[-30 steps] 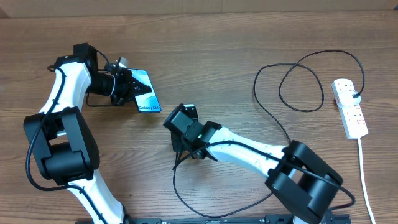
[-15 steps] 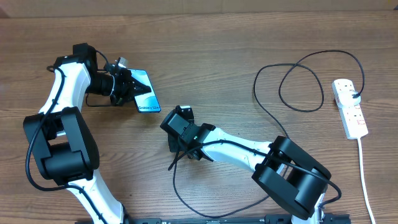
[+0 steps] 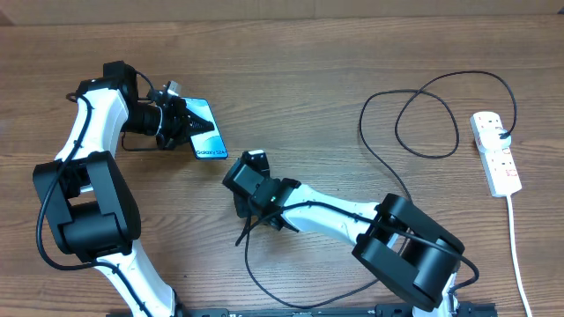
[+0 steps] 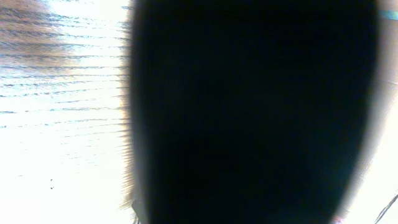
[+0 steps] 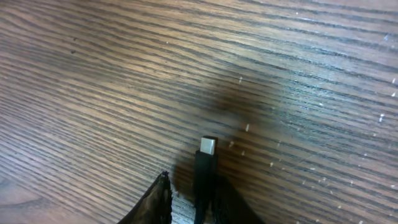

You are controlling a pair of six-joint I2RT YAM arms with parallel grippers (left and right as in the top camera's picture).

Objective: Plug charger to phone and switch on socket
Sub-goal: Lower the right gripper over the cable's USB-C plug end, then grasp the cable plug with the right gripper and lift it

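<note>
The phone [image 3: 207, 132] with its light blue screen sits at the upper left, and my left gripper [image 3: 181, 123] is shut on its left end. A dark surface close to the lens fills the left wrist view. The charger [image 3: 423, 114] loops across the table from the socket [image 3: 496, 151] at the far right. My right gripper [image 3: 254, 211] stands below and right of the phone, closing on the charger's connector. In the right wrist view the black connector [image 5: 206, 174] pokes out between the fingers of my right gripper [image 5: 196, 190], its metal tip above the wood.
The socket's white cord [image 3: 515, 246] runs down the right edge. A slack black loop of the charger [image 3: 264, 282] lies near the front edge, under my right arm. The wooden table top [image 3: 308, 79] spans the whole view.
My right gripper has slid a little left toward the phone, closing its jaws on the connector, and the cable has stayed where it lay. The left arm and phone have not moved.
</note>
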